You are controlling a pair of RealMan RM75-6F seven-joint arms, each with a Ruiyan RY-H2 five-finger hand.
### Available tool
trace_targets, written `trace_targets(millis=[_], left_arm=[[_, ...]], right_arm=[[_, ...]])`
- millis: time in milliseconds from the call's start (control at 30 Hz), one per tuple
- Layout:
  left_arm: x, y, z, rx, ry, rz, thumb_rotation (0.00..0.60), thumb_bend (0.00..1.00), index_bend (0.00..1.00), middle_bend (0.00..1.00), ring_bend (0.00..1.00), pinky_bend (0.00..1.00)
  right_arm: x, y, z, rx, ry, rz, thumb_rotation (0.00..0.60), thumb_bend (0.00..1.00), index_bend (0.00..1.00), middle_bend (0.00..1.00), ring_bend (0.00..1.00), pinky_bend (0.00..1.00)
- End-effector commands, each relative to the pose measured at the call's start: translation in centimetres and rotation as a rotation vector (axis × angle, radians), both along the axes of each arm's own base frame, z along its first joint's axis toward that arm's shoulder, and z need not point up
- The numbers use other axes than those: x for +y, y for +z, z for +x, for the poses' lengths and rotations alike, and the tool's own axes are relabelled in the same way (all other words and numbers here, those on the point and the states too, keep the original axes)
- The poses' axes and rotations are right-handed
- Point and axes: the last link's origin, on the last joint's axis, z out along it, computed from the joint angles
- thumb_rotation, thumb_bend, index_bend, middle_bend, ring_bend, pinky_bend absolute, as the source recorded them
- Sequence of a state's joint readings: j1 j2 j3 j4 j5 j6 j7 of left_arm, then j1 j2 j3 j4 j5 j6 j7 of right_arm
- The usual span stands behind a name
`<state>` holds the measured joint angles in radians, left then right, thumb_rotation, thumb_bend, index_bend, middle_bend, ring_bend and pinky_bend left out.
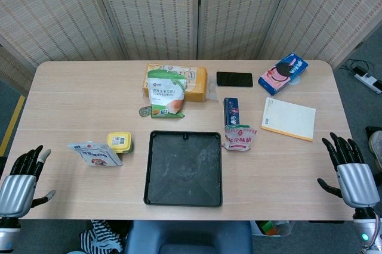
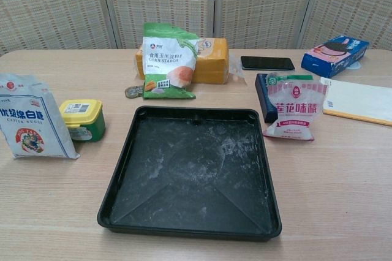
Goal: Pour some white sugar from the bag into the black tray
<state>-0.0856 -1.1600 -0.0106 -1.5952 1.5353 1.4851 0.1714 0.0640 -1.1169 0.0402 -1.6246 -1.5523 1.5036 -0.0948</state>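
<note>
The sugar bag (image 2: 30, 119) stands upright on the desk (image 1: 71, 87), left of the tray (image 2: 191, 172) and touching or just beside a small yellow-lidded tub (image 2: 82, 119). It looks untouched, so the task seems not yet begun: the bag must be picked up, carried over the tray and tipped. The tray lies in the middle near the front edge, holding only a thin whitish dusting. Behind it stand a cornstarch bag (image 2: 166, 59) and, to the right, a pink-printed pouch (image 2: 294, 106). The left hand (image 1: 21, 182) hovers off the desk's left front corner, fingers spread, holding nothing. The right hand (image 1: 349, 173) sits at the right front corner, likewise spread and empty.
</note>
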Motion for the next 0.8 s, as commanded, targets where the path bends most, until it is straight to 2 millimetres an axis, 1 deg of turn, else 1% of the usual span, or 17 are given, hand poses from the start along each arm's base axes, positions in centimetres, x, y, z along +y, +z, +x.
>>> trace_targets(millis=[33, 167, 200, 233, 300, 400, 433, 500, 567, 600, 633, 700, 767, 800], left_arm=[[0.1, -0.1, 0.0, 0.013, 0.005, -0.004, 0.6, 0.17, 0.0, 0.0, 0.0, 0.13], [0.1, -0.2, 0.2, 0.005, 0.001, -0.013, 0.6, 0.17, 0.0, 0.0, 0.0, 0.14], [0.1, -0.1, 0.2, -0.001, -0.004, -0.012, 0.6, 0.17, 0.0, 0.0, 0.01, 0.16], [0.1, -0.1, 0.3, -0.008, -0.006, -0.015, 0.6, 0.17, 0.0, 0.0, 0.04, 0.2], [0.2, 0.1, 0.3, -0.033, -0.016, -0.024, 0.6, 0.17, 0.0, 0.0, 0.15, 0.33], [0.5, 0.4, 0.2, -0.119, -0.044, -0.049, 0.6, 0.16, 0.0, 0.0, 0.44, 0.63], [0.7, 0.6, 0.0, -0.17, -0.054, -0.059, 0.6, 0.17, 0.0, 0.0, 0.52, 0.71], [1.3, 0.8, -0.6, -0.325, -0.055, -0.058, 0.6, 0.17, 0.0, 0.01, 0.63, 0.81], [2.1, 0.9, -1.5, -0.445, -0.033, -0.062, 0.6, 0.17, 0.0, 0.05, 0.74, 0.89], [2.9, 0.9, -2.4, -0.524, 0.004, -0.055, 0.6, 0.17, 0.0, 0.07, 0.79, 0.94], [3.4, 0.7, -3.1, -0.563, 0.03, -0.059, 0.6, 0.17, 0.0, 0.08, 0.84, 0.97], [4.2, 0.2, -4.2, -0.641, 0.074, -0.082, 0.6, 0.17, 0.0, 0.08, 0.88, 1.0], [4.9, -0.5, -5.0, -0.748, 0.113, -0.094, 0.6, 0.17, 0.0, 0.08, 0.92, 1.0], [5.2, -0.8, -5.5, -0.769, 0.127, -0.095, 0.6, 0.17, 0.0, 0.08, 0.93, 1.0]], right_arm=[[0.0, -0.2, 0.0, 0.003, 0.002, 0.008, 0.6, 0.19, 0.0, 0.0, 0.0, 0.0], [0.0, -0.5, 0.1, 0.009, 0.006, 0.022, 0.6, 0.19, 0.0, 0.0, 0.0, 0.0], [0.1, -0.5, 0.2, 0.009, 0.009, 0.024, 0.6, 0.19, 0.0, 0.0, 0.0, 0.0], [0.2, -0.5, 0.2, 0.009, 0.011, 0.024, 0.6, 0.19, 0.0, 0.0, 0.0, 0.0], [0.4, -0.5, 0.3, 0.008, 0.015, 0.022, 0.6, 0.19, 0.0, 0.0, 0.0, 0.0], [0.7, -0.4, 0.6, -0.008, 0.032, 0.02, 0.6, 0.19, 0.0, 0.0, 0.0, 0.0], [0.9, -0.3, 0.8, -0.019, 0.045, 0.023, 0.6, 0.19, 0.0, 0.0, 0.0, 0.0], [1.1, -0.2, 1.1, -0.029, 0.066, 0.027, 0.6, 0.19, 0.0, 0.0, 0.0, 0.0], [1.2, -0.3, 1.2, -0.027, 0.079, 0.034, 0.6, 0.19, 0.0, 0.0, 0.0, 0.0], [1.3, -0.4, 1.3, -0.025, 0.086, 0.042, 0.6, 0.19, 0.0, 0.0, 0.0, 0.0], [1.3, -0.5, 1.4, -0.024, 0.092, 0.049, 0.6, 0.19, 0.0, 0.0, 0.0, 0.0], [1.4, -0.7, 1.6, -0.027, 0.106, 0.066, 0.6, 0.19, 0.0, 0.0, 0.0, 0.0], [1.5, -0.7, 1.7, -0.031, 0.113, 0.07, 0.6, 0.19, 0.0, 0.0, 0.0, 0.0], [1.5, -0.6, 1.8, -0.033, 0.117, 0.069, 0.6, 0.19, 0.0, 0.0, 0.0, 0.0]])
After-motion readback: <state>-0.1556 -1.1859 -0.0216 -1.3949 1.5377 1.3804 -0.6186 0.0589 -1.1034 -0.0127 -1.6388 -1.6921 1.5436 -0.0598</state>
